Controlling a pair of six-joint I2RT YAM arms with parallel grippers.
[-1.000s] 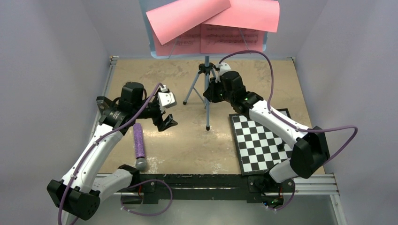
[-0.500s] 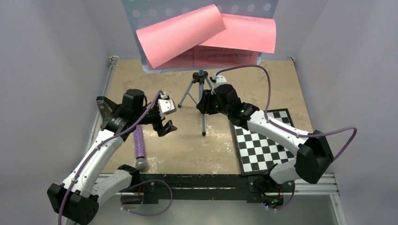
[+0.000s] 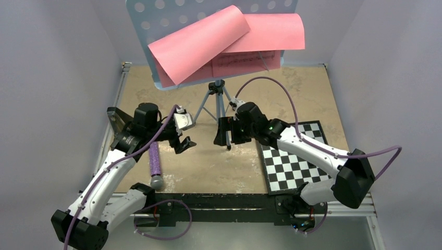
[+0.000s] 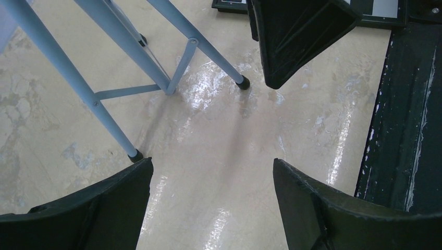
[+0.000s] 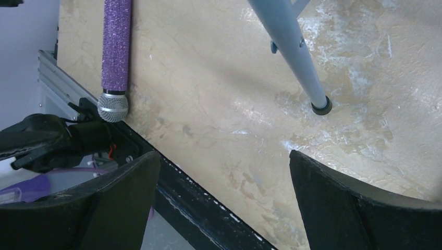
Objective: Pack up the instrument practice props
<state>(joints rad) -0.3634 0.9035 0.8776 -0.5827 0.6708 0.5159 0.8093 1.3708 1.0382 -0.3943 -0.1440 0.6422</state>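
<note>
**Right gripper open at the stand's near leg**

The music stand (image 3: 218, 88) stands mid-table on its tripod, long axis roughly upright, with pink sheets (image 3: 208, 44) draped over its top. Your right gripper (image 3: 223, 136) sits low against the stand's near leg (image 5: 292, 47), jaws wide apart and empty. In the wrist view the leg's foot lies just ahead of the fingertips, not between them. Can't tell from above if they touch. The leg slants up and away from the gripper. Your left gripper (image 3: 183, 143), also spread and empty, hangs left of the stand, farther off. The right arm is nearer, and it has just let go of the stand.
</note>
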